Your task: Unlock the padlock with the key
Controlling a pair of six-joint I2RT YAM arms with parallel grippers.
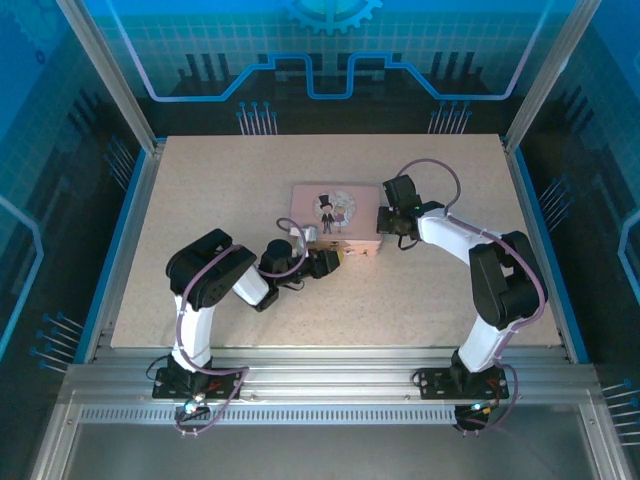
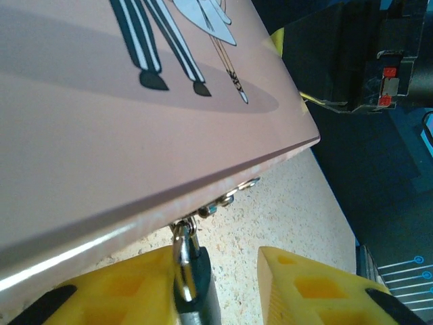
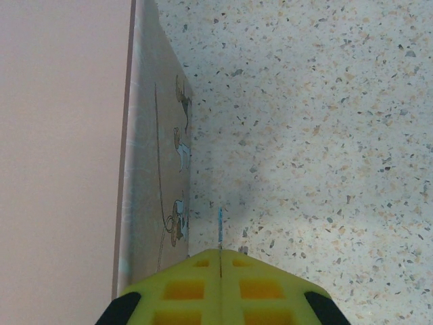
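Hanging at the near edge of the pink box (image 2: 135, 135), the padlock (image 2: 194, 288) sat between the parted fingers of the left gripper (image 2: 222, 269); the right gripper (image 3: 220, 254), at the box's right side, was clamped on a thin key (image 3: 220, 229)

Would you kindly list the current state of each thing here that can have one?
box: lid closed, fastened by the padlock.
padlock: hanging from the box's hasp, shackle looks closed.
key: pinched in the right gripper, tip sticking out, beside the box's side wall.
left gripper: open, fingers either side of the padlock.
right gripper: shut on the key.
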